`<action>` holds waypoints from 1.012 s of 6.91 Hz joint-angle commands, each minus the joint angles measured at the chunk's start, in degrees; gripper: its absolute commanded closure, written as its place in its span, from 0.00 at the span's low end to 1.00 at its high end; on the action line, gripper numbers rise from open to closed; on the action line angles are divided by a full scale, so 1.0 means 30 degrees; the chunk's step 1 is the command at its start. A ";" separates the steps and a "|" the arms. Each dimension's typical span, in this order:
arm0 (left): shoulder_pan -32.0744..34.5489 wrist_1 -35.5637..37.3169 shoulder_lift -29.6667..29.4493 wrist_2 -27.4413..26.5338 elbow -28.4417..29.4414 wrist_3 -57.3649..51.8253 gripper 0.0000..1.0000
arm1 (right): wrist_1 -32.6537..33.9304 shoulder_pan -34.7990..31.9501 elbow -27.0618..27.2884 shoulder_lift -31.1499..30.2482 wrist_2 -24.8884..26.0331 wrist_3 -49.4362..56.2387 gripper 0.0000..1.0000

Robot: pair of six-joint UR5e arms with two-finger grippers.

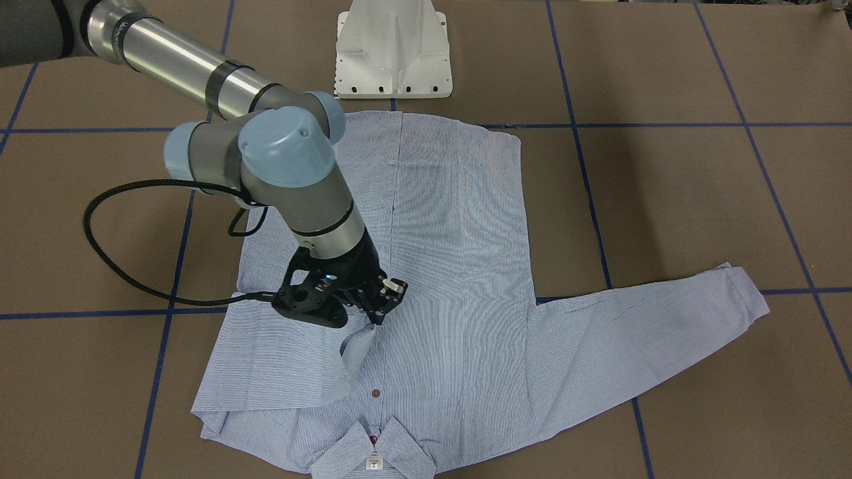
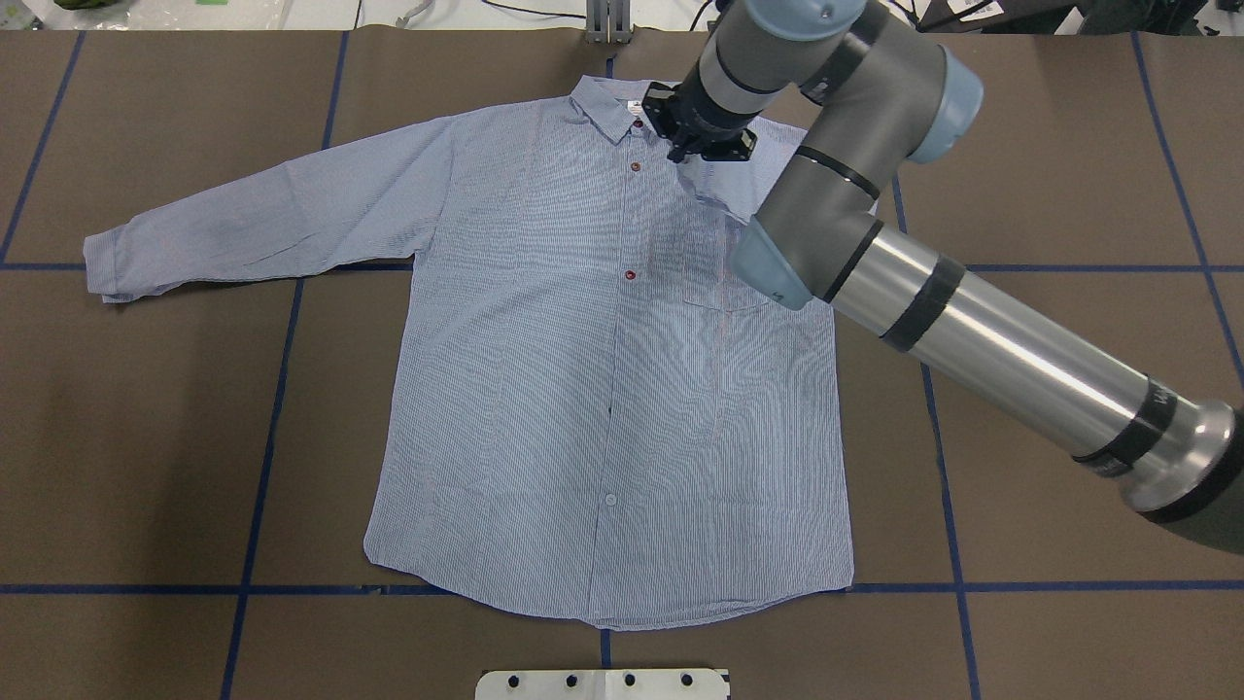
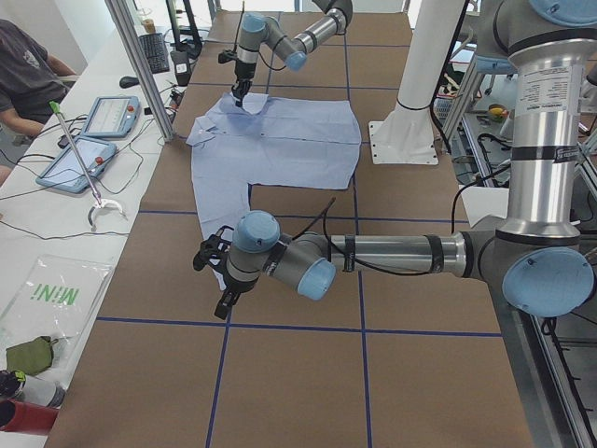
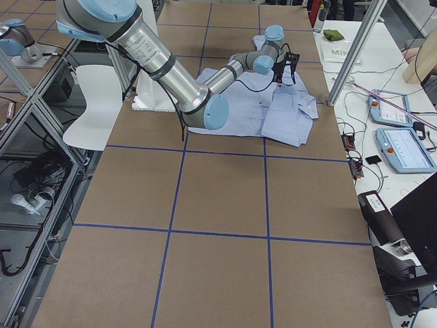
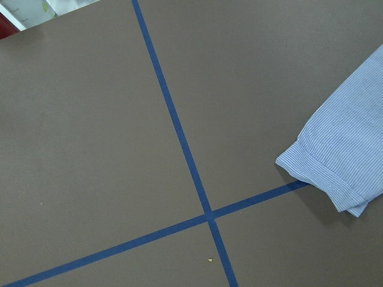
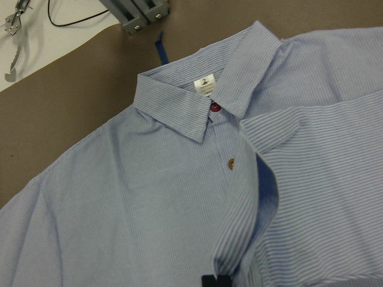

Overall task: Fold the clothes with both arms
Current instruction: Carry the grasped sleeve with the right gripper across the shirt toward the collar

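Observation:
The light blue striped shirt (image 2: pixel 583 389) lies flat on the brown table, front up, with its collar (image 6: pixel 179 113) at the far edge. One sleeve (image 2: pixel 262 219) stretches out toward my left. The other sleeve is folded over the chest, and my right gripper (image 1: pixel 383 305) is shut on its end, holding a strip of fabric (image 6: pixel 239 227) just above the buttons. My left gripper (image 3: pixel 213 278) hovers near the outstretched sleeve's cuff (image 5: pixel 341 155). It shows only in the exterior left view, and it is open.
The white pedestal base (image 1: pixel 393 50) stands at the shirt's hem side. Blue tape lines (image 5: pixel 179 137) cross the table. Beyond the collar runs a bench with tablets (image 3: pixel 79 163), a metal post (image 3: pixel 140 65) and a seated person (image 3: pixel 23 65).

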State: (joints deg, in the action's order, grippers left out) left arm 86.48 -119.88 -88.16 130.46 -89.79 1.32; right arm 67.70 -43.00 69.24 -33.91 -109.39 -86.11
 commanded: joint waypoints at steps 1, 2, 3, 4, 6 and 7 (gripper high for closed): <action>0.0001 -0.0030 0.0060 0.0078 -0.0010 -0.0001 0.01 | -0.1847 0.1001 -0.1542 0.1019 0.1158 -0.1115 1.00; 0.0001 -0.0030 0.0089 0.0107 -0.0039 -0.0001 0.01 | -0.1853 0.1148 -0.1633 0.1165 0.1276 -0.1120 1.00; 0.0001 -0.0030 0.0090 0.0224 -0.0040 -0.0001 0.01 | -0.1853 0.1382 -0.1836 0.1312 0.1683 -0.1120 1.00; 0.0001 -0.0030 0.0090 0.0225 -0.0040 -0.0001 0.01 | -0.1882 0.1529 -0.2071 0.1603 0.1861 -0.1120 1.00; 0.0001 -0.0030 0.0119 0.0254 -0.0098 -0.0001 0.01 | -0.2756 0.1676 -0.2073 0.1694 0.2270 -0.1353 1.00; 0.0001 -0.0030 0.0119 0.0254 -0.0098 -0.0001 0.01 | -0.2848 0.1967 -0.2102 0.1752 0.2795 -0.1355 1.00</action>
State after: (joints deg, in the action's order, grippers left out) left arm 86.48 -119.97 -87.83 131.20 -90.05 1.32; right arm 59.98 -37.92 63.04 -28.88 -102.64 -89.96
